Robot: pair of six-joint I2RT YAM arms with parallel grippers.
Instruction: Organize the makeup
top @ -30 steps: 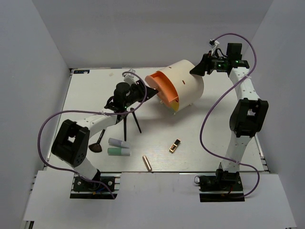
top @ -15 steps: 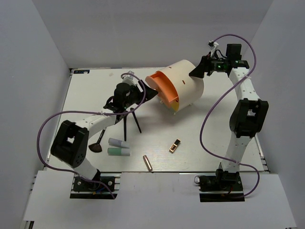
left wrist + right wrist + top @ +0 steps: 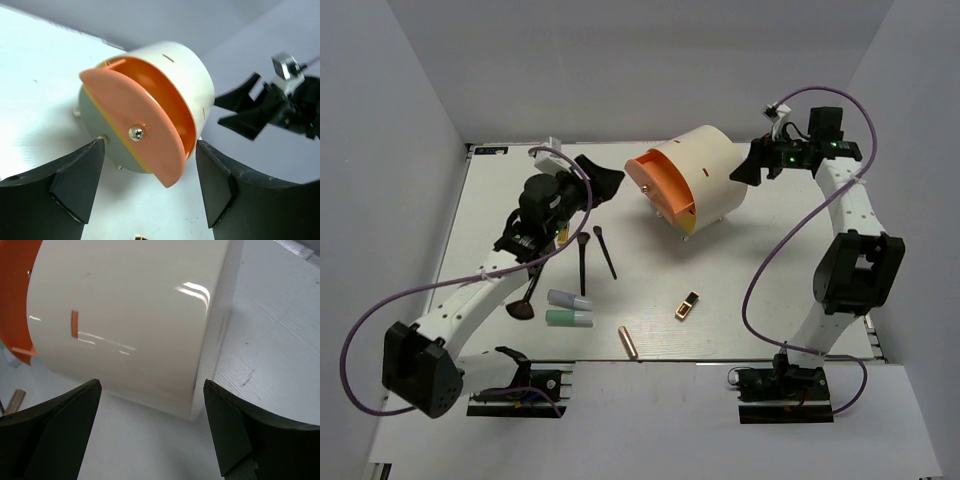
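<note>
The makeup lies loose on the white table [image 3: 770, 290]: two thin black brushes [image 3: 583, 262] [image 3: 606, 251], a fan brush [image 3: 525, 298], a lavender tube [image 3: 568, 298], a mint tube [image 3: 568, 318], a copper-pink lipstick [image 3: 628, 342] and a gold-black case [image 3: 688, 305]. My left gripper [image 3: 605, 183] [image 3: 150, 185] is open and empty, a short way left of the cream drum's [image 3: 705, 170] orange lid [image 3: 135, 125]. My right gripper [image 3: 745, 165] [image 3: 150, 425] is open just right of the drum's [image 3: 125, 315] side, apart from it.
The drum lies on its side at the back middle, its orange face [image 3: 660, 195] towards the left arm and swung partly open. Grey walls close the table on three sides. The right arm's purple cable [image 3: 760, 260] loops over the table's right part.
My left gripper let go at the orange lid, opened, and its arm drew back to the left. My right gripper opened and moved slightly right, off the drum.
</note>
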